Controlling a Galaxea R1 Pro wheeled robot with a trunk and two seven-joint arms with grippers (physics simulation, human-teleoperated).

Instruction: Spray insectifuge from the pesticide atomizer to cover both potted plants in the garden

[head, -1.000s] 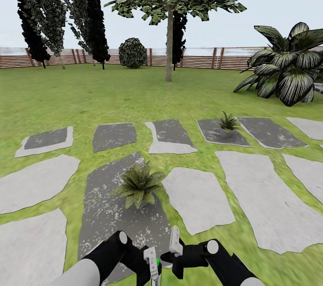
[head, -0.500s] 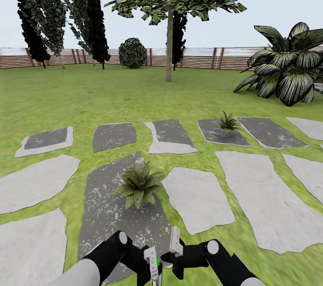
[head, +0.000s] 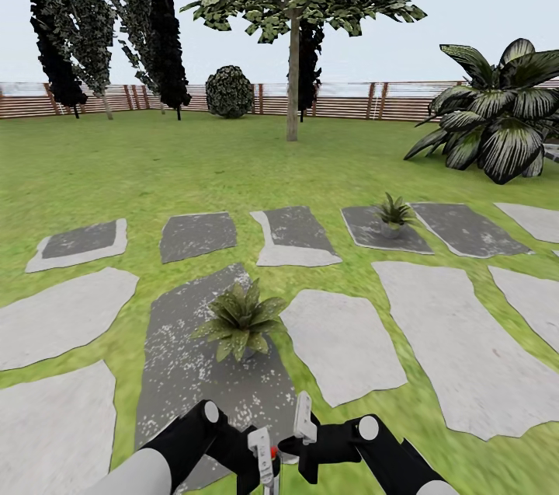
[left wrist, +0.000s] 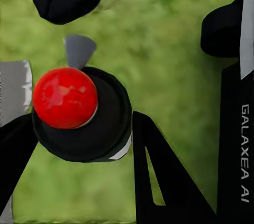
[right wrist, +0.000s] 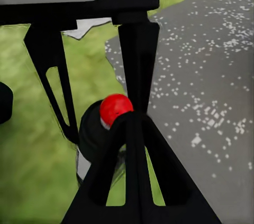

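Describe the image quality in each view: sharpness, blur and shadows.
Head view: even, flat light; the near potted plant casts no clear shadow on its dark slab; lawn texture smears toward the edges. Left wrist view: the pesticide atomizer with its red top is fairly crisp, the grass behind it soft. Right wrist view: the speckled slab is sharp, and dark claw fingers cross the foreground.

red-topped black atomizer (left wrist: 79, 113) over green lawn (head: 155, 169)
olive-green potted plants (head: 241, 318) on dark grey, white-speckled slabs (head: 194, 371); pale grey slabs (head: 458, 339) nearby; brown slatted fence (head: 341, 100); white-striped dark leaves (head: 497, 122).
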